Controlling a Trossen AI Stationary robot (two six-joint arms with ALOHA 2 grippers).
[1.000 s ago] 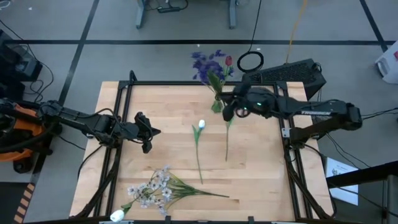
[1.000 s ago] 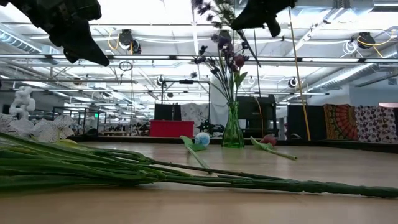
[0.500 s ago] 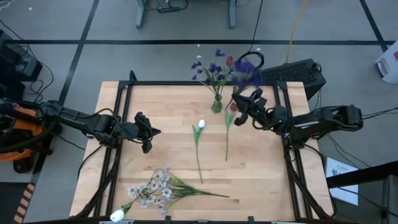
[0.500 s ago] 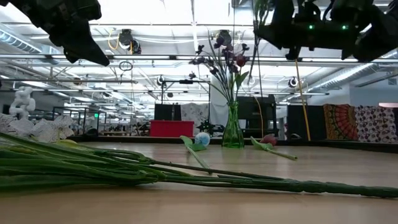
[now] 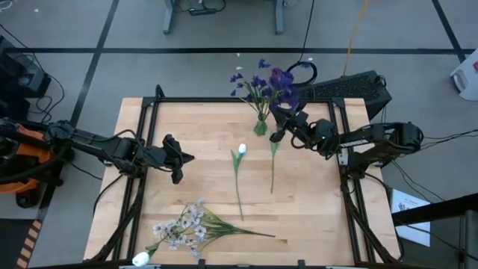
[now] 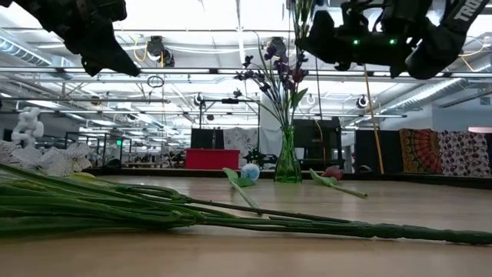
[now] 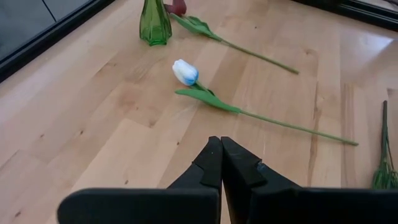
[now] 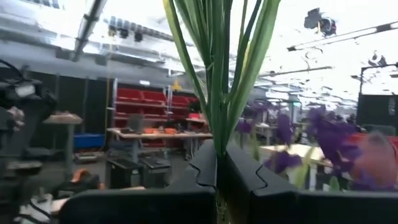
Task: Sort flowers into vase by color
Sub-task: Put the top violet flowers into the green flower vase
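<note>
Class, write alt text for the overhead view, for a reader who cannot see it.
The right arm's tool holds a purple-blue flower spray beside the green glass vase at the wooden table's far edge. A white tulip, a red bud stem and a pale blossom bunch lie on the table; the left tool waits shut.

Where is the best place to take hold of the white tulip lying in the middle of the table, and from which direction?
Probably from straight above, on the bare thin green stem of the white artificial tulip, between its leaf and the stem's end. The flower lies flat on the wooden table, apart from other stems. The left pincer, shut and idle, is nearest.
</note>
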